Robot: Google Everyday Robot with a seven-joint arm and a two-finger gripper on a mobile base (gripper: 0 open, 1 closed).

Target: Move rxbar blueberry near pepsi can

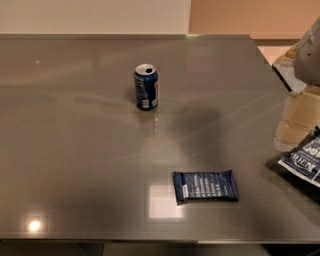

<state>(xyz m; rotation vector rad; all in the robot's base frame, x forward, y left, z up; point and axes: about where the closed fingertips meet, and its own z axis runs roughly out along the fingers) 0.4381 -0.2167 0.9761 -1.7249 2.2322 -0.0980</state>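
Grey glossy table [75,150], w/ a bright light glare [34,225] at the near-left corner. The rxbar blueberry [205,185] lies flat near the front edge, right of centre, long side running left-right; dark navy wrapper w/ pale text lines and crimped ends, nothing touching it. Farther right, cut off by the frame edge, is a blue-and-white crinkled bag [303,159] w/ big lettering. Just behind the bag is the gripper [296,120], pale cream, at the right edge and well apart from the bar; can't tell if it's released, clenched or grasping anything. Farther back, approx. mid-table, the pepsi can [146,86] stands upright, silver top, well apart from the bar and to its far left. Beyond the table is a pale wall [95,15].
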